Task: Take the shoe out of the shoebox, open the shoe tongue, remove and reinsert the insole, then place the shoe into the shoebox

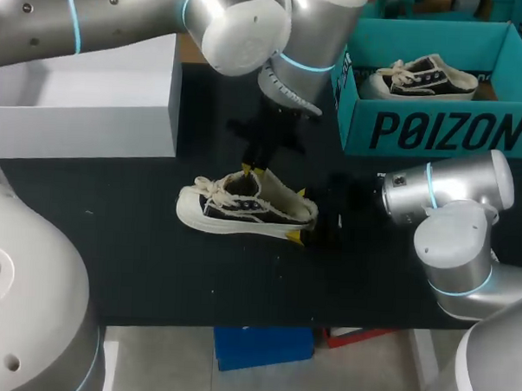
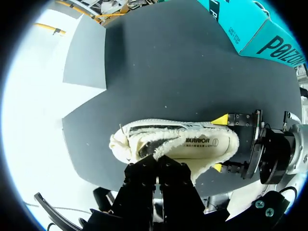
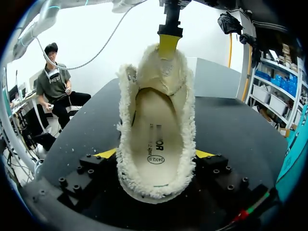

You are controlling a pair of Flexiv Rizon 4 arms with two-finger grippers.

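Note:
A cream and black low sneaker [image 1: 243,208] stands upright on the black table, toe to the left. My left gripper [image 1: 253,170] comes down from above and is shut on the shoe tongue [image 3: 166,72], pinching its upper edge; in the left wrist view its black fingers [image 2: 159,166] meet over the shoe [image 2: 192,142]. My right gripper [image 1: 297,214] clasps the heel from the right, one yellow tip pressed on each side. The right wrist view looks into the shoe's mouth, where the printed insole [image 3: 156,144] lies flat inside, between the right gripper's [image 3: 155,154] tips.
The teal shoebox [image 1: 437,130] stands open at the back right with a second sneaker [image 1: 422,79] inside. A large white box [image 1: 83,92] sits at the back left. Bare black table lies in front of the shoe.

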